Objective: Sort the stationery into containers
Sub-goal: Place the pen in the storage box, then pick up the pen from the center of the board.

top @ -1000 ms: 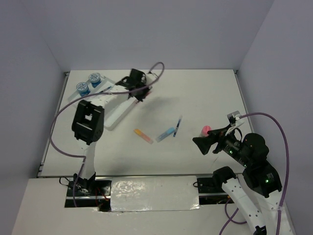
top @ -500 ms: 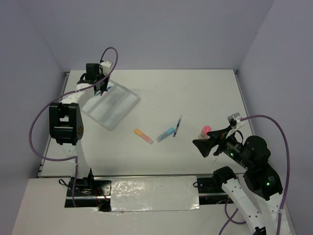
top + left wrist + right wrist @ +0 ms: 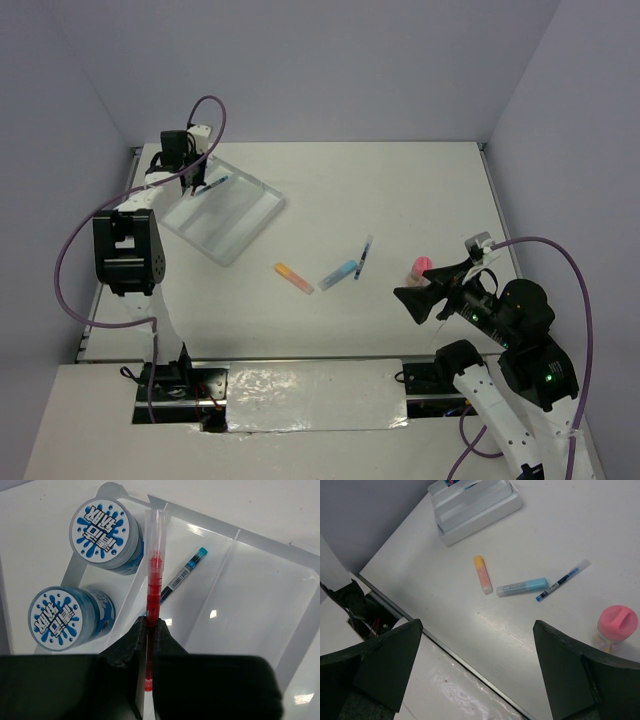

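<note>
Flat white counter [image 3: 400, 190], seen from above and closed in on three sides by plain lilac-grey panels: far wall [image 3: 320, 60], left wall [image 3: 50, 200] and right wall [image 3: 580, 130]. A small grey fitting [image 3: 483, 147] sits at the far right corner of the counter. Along the near edge runs a thin metal strip [image 3: 445, 647]; just nearer than it lies a glossy, wrinkled white sheet [image 3: 310, 395] showing pale reflections.

Our left arm [image 3: 125, 250] and right arm [image 3: 525, 315]: white links, boxy black joints, each trailing a purple cable [image 3: 62, 262]. Green lights [image 3: 547, 372] dot the right; left hand [image 3: 148, 627] and right hand [image 3: 410, 300] are matte black.
</note>
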`<action>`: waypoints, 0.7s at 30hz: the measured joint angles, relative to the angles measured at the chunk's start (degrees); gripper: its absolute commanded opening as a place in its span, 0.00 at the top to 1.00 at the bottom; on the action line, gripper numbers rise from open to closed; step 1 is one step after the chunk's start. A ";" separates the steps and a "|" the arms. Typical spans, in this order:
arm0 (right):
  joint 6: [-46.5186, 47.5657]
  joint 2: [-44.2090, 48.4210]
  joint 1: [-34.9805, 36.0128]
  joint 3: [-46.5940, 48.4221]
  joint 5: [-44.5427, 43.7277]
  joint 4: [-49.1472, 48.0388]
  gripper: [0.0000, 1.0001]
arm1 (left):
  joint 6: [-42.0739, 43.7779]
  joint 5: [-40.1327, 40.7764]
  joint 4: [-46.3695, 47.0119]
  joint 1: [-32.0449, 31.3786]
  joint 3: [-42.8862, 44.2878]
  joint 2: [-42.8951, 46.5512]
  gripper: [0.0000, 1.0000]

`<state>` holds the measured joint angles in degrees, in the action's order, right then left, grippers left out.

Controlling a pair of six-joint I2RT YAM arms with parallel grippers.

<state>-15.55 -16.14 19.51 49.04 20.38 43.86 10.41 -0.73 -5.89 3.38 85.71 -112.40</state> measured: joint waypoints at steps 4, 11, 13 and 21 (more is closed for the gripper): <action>0.04 0.00 0.00 0.00 0.00 0.04 0.00 | 0.17 0.35 0.22 0.04 0.00 -0.35 0.50; 0.04 -0.02 0.00 0.00 -0.09 0.09 0.00 | -0.72 1.57 1.07 0.02 0.00 -0.63 0.02; 0.07 -0.02 0.00 0.00 -0.22 0.13 0.00 | -1.97 1.70 1.01 -0.31 0.09 -0.48 0.01; -0.31 -0.02 0.00 0.07 -2.78 0.35 0.00 | -9.57 10.97 -10.64 -15.76 19.47 -0.07 0.01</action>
<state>-15.86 -16.16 19.51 49.10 17.61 44.21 0.84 10.24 -16.53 -12.38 105.19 -112.46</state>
